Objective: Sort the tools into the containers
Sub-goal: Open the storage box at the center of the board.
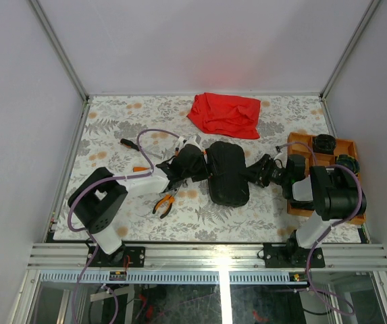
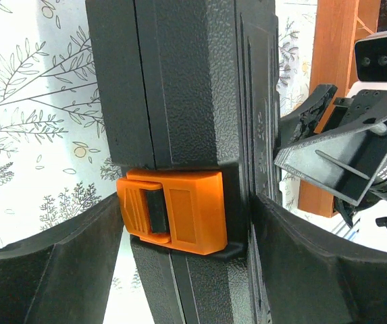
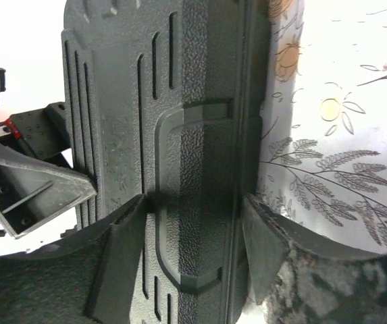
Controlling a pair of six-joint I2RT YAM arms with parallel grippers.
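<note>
The black case (image 1: 228, 173) lies in the middle of the table, lid closed. My left gripper (image 1: 200, 165) holds its left edge. In the left wrist view the jaws (image 2: 188, 202) clasp that edge across the orange latch (image 2: 173, 209). My right gripper (image 1: 252, 172) holds the opposite edge, its fingers (image 3: 125, 236) pressed on both sides of the case's ribbed shell (image 3: 179, 135). Orange-handled pliers (image 1: 165, 202) lie near the left arm. A screwdriver (image 1: 131, 144) lies farther left. The orange tray (image 1: 301, 145) stands at the right.
A red cloth (image 1: 225, 113) is crumpled at the back of the table. An orange handle (image 1: 140, 169) peeks out beside the left arm. The right arm's bulk covers much of the tray. Metal frame rails run along the table's edges.
</note>
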